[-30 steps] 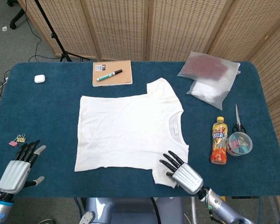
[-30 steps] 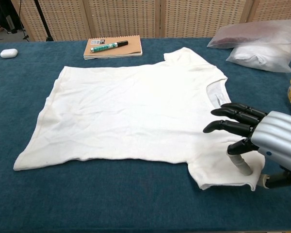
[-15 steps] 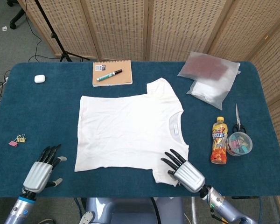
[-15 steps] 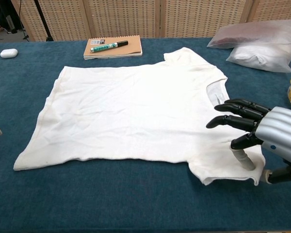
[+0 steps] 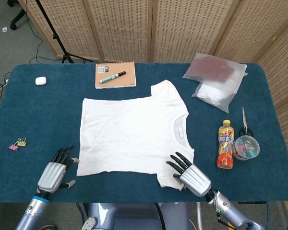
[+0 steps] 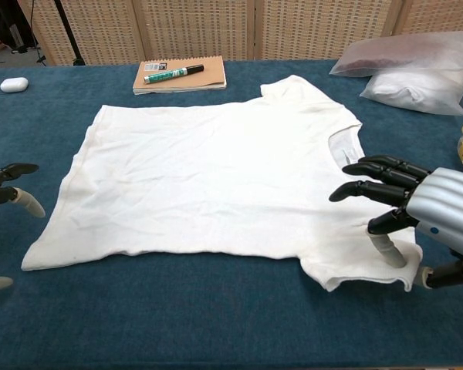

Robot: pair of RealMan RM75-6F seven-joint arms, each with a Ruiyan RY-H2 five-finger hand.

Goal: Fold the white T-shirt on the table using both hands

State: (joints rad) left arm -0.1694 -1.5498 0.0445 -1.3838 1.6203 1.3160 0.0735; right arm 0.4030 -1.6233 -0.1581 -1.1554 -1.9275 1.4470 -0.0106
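The white T-shirt point(image 5: 134, 134) lies flat on the blue table point(image 5: 48, 120), collar to the right, and also fills the middle of the chest view point(image 6: 208, 169). My left hand point(image 5: 55, 173) hovers open just left of the shirt's near hem corner, its fingertips point(image 6: 9, 171) apart from the cloth. At the near sleeve point(image 6: 355, 266) is my right hand point(image 5: 192, 176), its other fingers spread above the cloth. Its index finger rests on the sleeve, whose edge is slightly raised. That hand pinches the sleeve edge; my left hand is empty.
A notebook point(image 5: 115, 75) with a marker on it lies behind the shirt, and a white case point(image 5: 40, 81) sits at far left. Plastic bags point(image 5: 216, 79), scissors point(image 5: 244, 122), a bottle point(image 5: 225, 151) and a cup of clips point(image 5: 246, 147) stand at right. Binder clips point(image 5: 18, 143) lie at left.
My left hand has moved right, from the table's near-left corner to just beside the shirt's hem corner. The right hand shifted slightly and the sleeve edge lifted a little.
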